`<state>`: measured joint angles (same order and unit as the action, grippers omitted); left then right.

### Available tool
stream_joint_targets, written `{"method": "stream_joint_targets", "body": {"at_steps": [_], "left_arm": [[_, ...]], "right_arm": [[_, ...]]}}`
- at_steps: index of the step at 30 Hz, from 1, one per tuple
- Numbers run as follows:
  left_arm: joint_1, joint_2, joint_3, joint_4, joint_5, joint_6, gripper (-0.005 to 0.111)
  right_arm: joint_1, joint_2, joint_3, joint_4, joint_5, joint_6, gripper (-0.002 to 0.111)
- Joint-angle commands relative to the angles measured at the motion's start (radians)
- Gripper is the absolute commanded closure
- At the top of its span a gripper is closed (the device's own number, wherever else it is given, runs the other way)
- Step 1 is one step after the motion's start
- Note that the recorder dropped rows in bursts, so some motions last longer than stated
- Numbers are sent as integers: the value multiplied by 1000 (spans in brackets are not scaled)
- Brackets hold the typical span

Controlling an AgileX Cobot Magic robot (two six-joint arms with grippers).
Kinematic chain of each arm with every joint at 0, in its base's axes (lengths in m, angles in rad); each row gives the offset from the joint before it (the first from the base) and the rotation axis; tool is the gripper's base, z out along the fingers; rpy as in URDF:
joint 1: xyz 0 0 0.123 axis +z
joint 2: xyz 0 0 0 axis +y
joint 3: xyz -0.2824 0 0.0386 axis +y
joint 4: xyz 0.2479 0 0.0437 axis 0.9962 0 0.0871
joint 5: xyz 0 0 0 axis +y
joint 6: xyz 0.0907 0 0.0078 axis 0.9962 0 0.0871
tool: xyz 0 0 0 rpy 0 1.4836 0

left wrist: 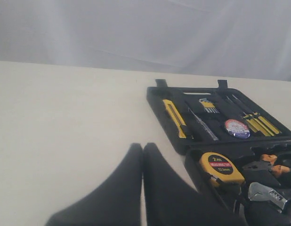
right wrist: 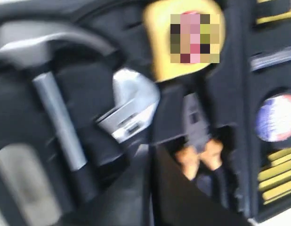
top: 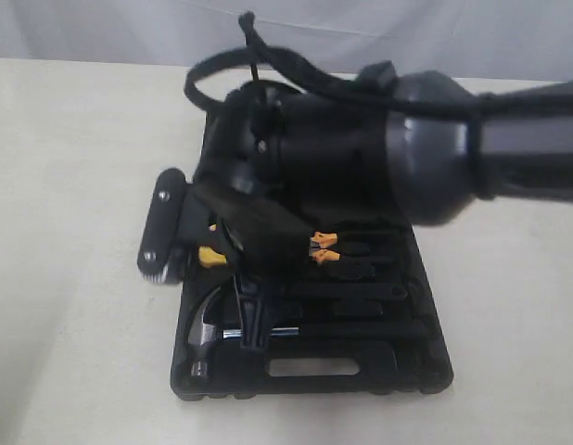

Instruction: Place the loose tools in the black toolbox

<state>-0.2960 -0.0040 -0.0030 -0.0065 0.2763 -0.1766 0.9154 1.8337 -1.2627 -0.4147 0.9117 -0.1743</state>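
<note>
Toolbox (left wrist: pixel 157 101), black moulded plastic, both halves open flat on cream table (left wrist: pixel 65 117). Holds, in half with oval hand slot (top: pixel 314 368): steel claw hammer (top: pixel 205 320), adjustable wrench (left wrist: pixel 268 195), yellow "2m" tape measure (left wrist: pixel 221 168), orange-and-black-handled pliers (left wrist: pixel 270 162). Tape measure seated in corner recess, label up, just beside pliers' head. Wrench between hammer and pliers. Holds, in other half: yellow-and-black utility knife (left wrist: pixel 174 117) lengthwise along outer edge, hex keys (left wrist: pixel 209 106), black tape roll (left wrist: pixel 237 128) with white-red-blue label face up, thin yellow-handled screwdrivers (left wrist: pixel 261 123) side by side next to roll. All four loose tools lying in recesses inside case.

Right gripper (right wrist: pixel 152 153) over hand-slot half, fingers pinched together on nothing, tips in air well above tools. Right wrist view blurred. Right arm (top: pixel 472 139) stretched across toolbox in exterior view, hiding far half.

Left gripper (left wrist: pixel 142 147) off to side above bare table, well away from toolbox, fingers pressed together, empty.
</note>
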Motion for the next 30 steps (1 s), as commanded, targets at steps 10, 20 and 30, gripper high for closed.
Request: {"method": "stream_joint_targets", "body": {"at_steps": [10,20,30], "left_arm": [[-5,4,3,6,-4,1,107],[-5,4,3,6,-4,1,107],[-5,4,3,6,-4,1,107]], "right_arm": [[132,-117,345,-40,-125,100,105],[185,-115,365,-34,-204,216,55],[185,-115,396,-2,-269,234,60]]}}
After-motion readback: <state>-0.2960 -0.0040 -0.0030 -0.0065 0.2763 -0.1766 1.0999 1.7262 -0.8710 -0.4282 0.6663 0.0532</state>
